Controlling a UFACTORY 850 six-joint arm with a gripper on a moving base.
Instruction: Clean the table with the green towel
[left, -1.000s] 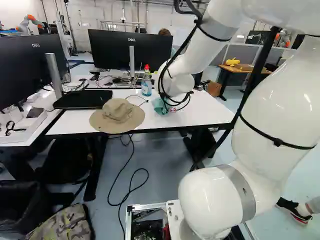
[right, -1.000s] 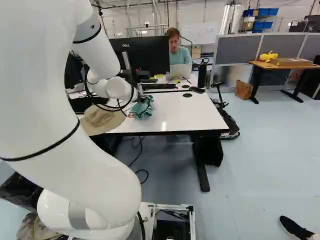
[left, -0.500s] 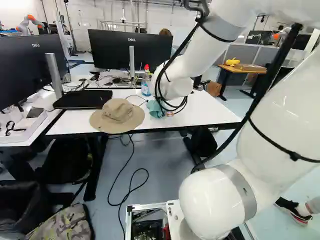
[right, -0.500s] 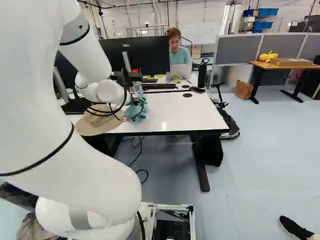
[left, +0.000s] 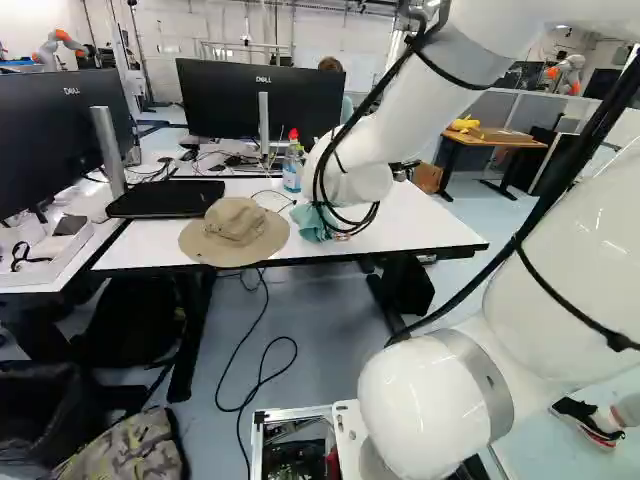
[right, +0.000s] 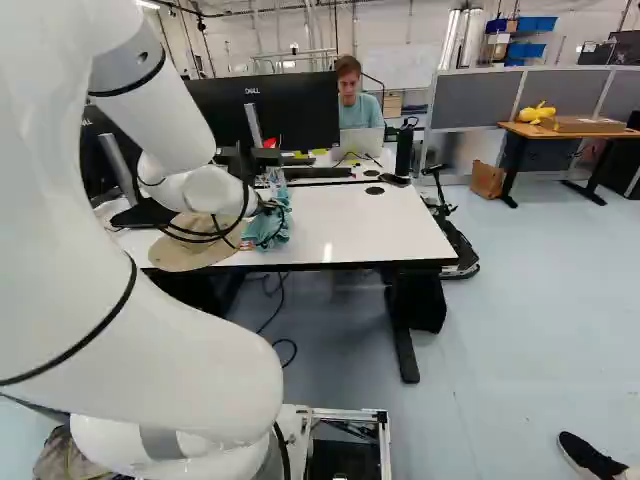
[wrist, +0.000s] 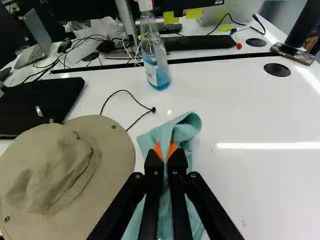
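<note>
While the white robot arm (right: 175, 115) reaches over the white surface (right: 370, 230) with black edge, its end effector (right: 268, 208) is grasping the soft green cloth towel (wrist: 185, 131). With twelve o'clock taken as the direction in which the fingers point, the wrist view shows the end effector (wrist: 165, 156) clenched on a fold of this towel, and one orange pad is pressing it from each side. The fold rises a little ahead of the fingertips, toward one o'clock, and the other part of the towel goes back under the fingers, toward six o'clock. How much of it is resting on the surface, I cannot tell. At nine o'clock, just beside the towel, lies the beige fabric hat with wide brim (wrist: 112, 145). Farther, at ten o'clock, there is a flat black object (wrist: 35, 107), near to the hat. A thin black cable (wrist: 125, 91) lies at eleven o'clock, and the clear bottle with blue liquid (wrist: 159, 75) stands upright close to twelve o'clock, apart from the towel. Toward two o'clock is a round black disc (wrist: 277, 70), set in the surface, and at three o'clock one small red mark (wrist: 210, 150) is visible.
</note>
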